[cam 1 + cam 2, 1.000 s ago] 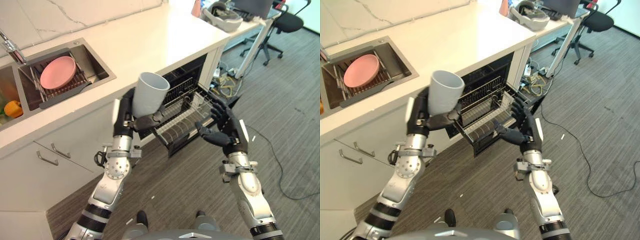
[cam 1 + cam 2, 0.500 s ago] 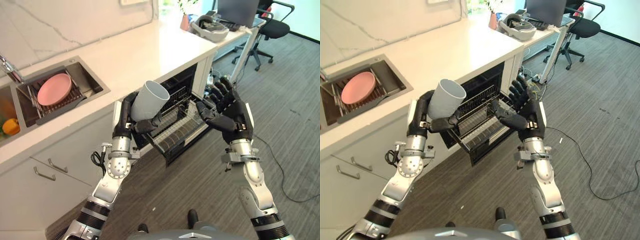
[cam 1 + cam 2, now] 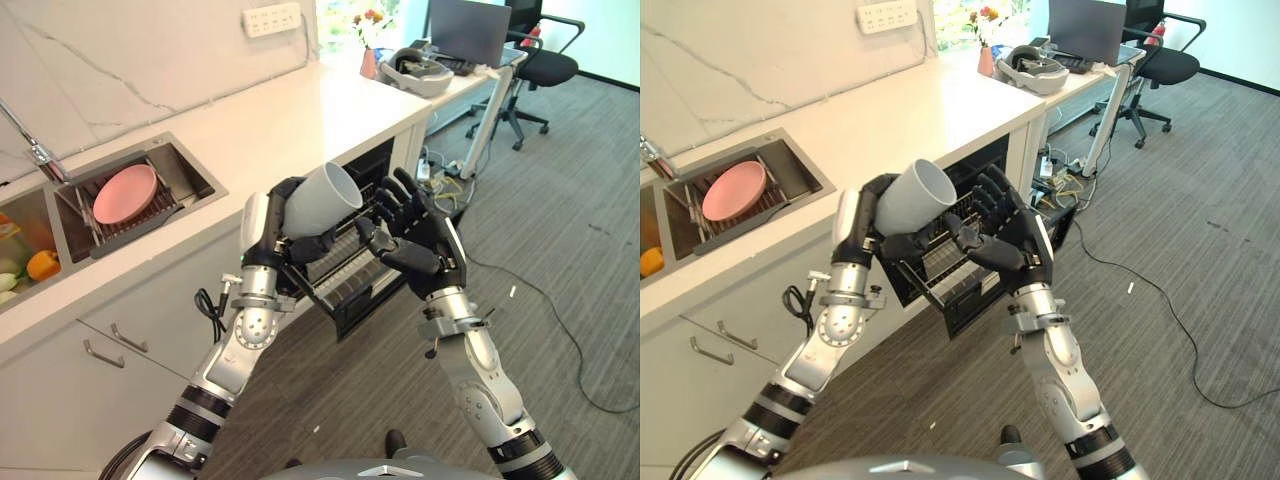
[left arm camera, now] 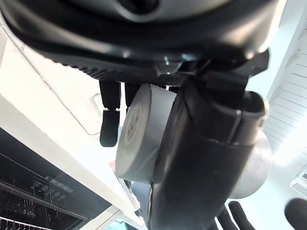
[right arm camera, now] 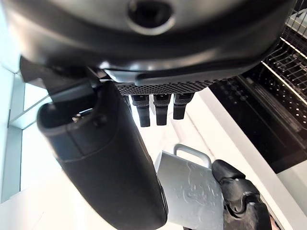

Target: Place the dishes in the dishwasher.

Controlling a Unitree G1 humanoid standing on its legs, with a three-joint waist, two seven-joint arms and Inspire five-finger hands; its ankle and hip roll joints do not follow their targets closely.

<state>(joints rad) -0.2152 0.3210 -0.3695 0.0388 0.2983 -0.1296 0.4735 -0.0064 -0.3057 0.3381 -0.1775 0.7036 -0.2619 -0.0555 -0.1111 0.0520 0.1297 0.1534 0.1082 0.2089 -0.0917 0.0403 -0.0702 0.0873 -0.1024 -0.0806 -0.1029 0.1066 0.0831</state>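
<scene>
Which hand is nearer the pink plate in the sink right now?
Left. The left hand, curled round the grey mug, is on the side towards the round pink plate; the open right hand is beyond the mug.

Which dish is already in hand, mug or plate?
The grey mug: the left hand has its fingers curled round it above the open dishwasher. The pink plate sits untouched in the sink rack.

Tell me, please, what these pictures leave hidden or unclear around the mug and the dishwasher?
- Dishwasher rack: in the left eye view, the grey mug, left hand and right hand cover most of it, so its contents are unclear.
- Mug handle: seen in the right wrist view; the left hand's grip near it is partly hidden.
- Pink plate: lower edge hidden by the sink rack.
</scene>
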